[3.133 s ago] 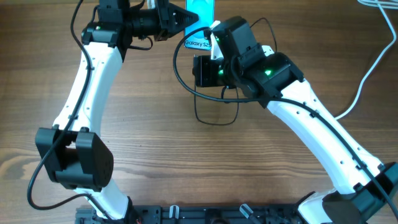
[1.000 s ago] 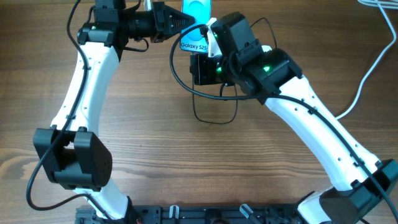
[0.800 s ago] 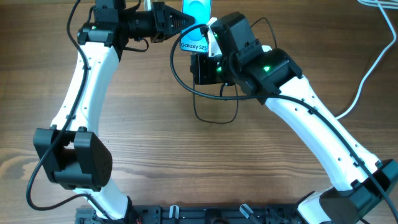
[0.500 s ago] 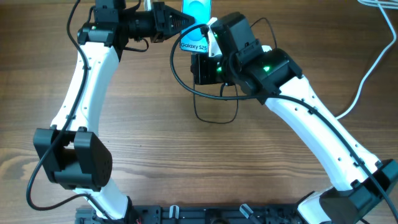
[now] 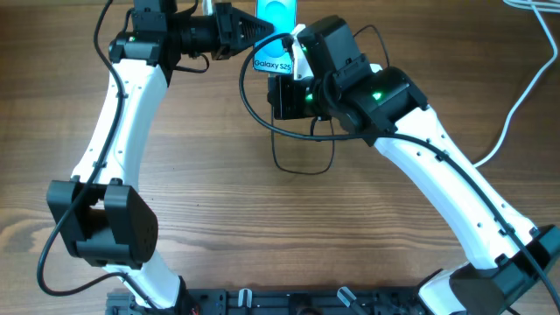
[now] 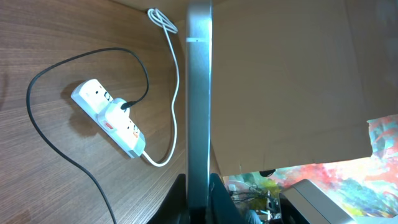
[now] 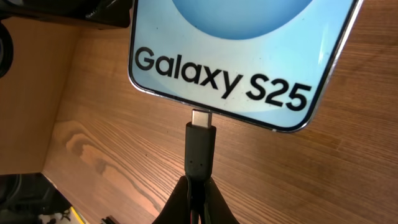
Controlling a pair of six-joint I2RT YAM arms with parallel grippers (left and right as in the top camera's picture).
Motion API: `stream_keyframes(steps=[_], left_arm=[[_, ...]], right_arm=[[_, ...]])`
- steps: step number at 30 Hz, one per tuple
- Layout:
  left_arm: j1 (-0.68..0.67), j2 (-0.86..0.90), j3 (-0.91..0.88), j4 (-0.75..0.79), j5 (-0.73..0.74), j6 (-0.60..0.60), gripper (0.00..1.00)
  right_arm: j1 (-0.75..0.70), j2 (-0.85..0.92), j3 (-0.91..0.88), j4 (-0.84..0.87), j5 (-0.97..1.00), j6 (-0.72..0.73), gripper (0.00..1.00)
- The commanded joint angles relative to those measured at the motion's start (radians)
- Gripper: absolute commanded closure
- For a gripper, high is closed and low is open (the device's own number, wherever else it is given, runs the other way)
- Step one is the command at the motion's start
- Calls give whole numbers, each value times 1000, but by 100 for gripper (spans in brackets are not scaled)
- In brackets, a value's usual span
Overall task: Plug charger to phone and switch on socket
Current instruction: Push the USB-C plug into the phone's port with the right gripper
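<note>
The phone (image 5: 273, 39) has a cyan screen and "Galaxy S25" text. It is held off the table at the far edge. My left gripper (image 5: 252, 26) is shut on it; the left wrist view shows the phone edge-on (image 6: 199, 93) between the jaws (image 6: 200, 193). My right gripper (image 7: 199, 193) is shut on the charger's dark plug (image 7: 201, 146). The plug's metal tip touches the port on the phone's lower edge (image 7: 242, 50), with some metal still showing. The charger's black cable (image 5: 302, 166) loops on the table. The white socket (image 6: 109, 117) has a white plug in it.
The socket's thick white cord (image 6: 176, 93) runs toward the far edge and also shows at the right in the overhead view (image 5: 525, 79). My right arm (image 5: 437, 166) hides most of the socket from above. A cardboard wall (image 6: 286, 81) stands behind the table.
Since three seconds ago the phone and left gripper have shifted slightly left and toward the near edge. Nothing has visibly moved in the last second.
</note>
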Motion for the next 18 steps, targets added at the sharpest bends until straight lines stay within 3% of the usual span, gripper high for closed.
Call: stream_keyframes(steps=[1, 18], left_arm=[[5, -20, 16, 6, 9, 19, 96], [5, -20, 16, 10, 59, 0, 96]], right_arm=[[0, -14, 28, 4, 28, -13, 95], [0, -13, 28, 6, 43, 10, 95]])
